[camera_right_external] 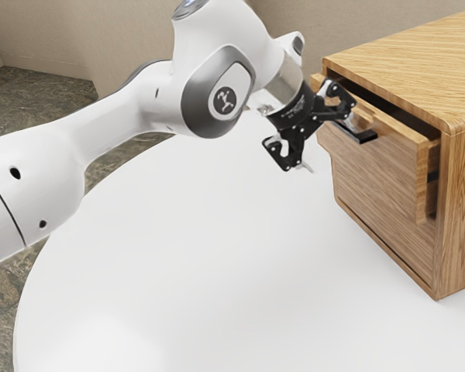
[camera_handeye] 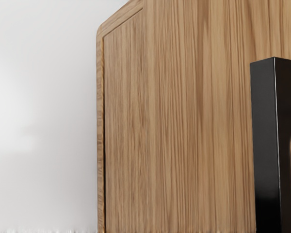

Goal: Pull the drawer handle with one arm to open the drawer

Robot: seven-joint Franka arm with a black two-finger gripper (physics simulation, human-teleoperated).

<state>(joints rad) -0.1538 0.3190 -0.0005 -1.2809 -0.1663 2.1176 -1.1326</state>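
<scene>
One drawer (camera_right_external: 376, 170), upper right of frame, partly out of cabinet (camera_right_external: 459, 194). Gripper (camera_right_external: 310, 128) at handle (camera_right_external: 362, 133), fingers wide, not clamped. Step: pull. Next: secure handle, draw toward frame's left.

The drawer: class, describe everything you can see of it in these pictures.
The drawer has a light, straight-grained wooden front carrying a black bar handle. It sits in a matching wooden cabinet on the white table, at the exterior view's right. It is pulled partly out, leaving a dark gap behind its front. The black gripper is at the handle.
</scene>
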